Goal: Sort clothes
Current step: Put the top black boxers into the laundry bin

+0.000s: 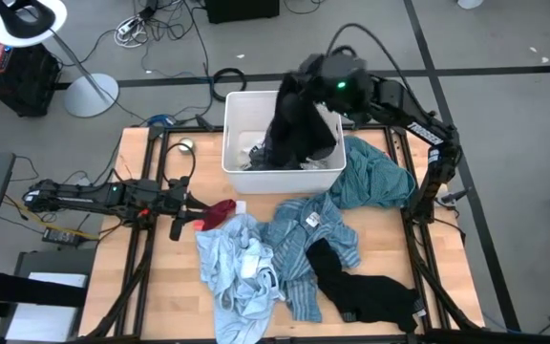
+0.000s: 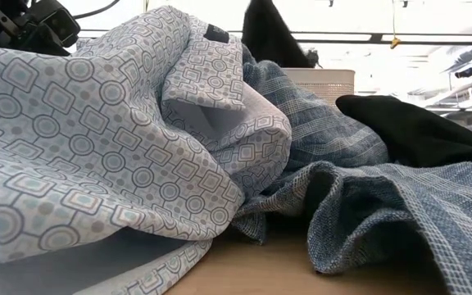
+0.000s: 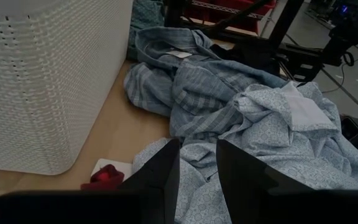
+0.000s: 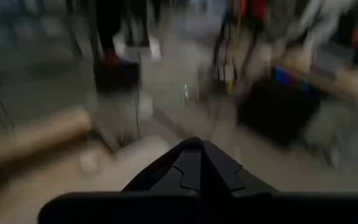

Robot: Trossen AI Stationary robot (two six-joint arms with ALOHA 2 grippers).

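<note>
My left arm is stretched out across the left side of the table, reaching toward the middle. Its wrist is level and the left gripper [image 1: 181, 216] points right, well above the tabletop. From the left wrist view I see its two dark fingers [image 3: 160, 177] parted with a narrow gap between them, holding nothing.

My right arm rises from the right edge of the table, bends at the elbow and reaches to the far middle. The right gripper [image 4: 191, 163] sits high there, its fingers pressed together with a black garment [image 1: 294, 129] hanging from it.
</note>
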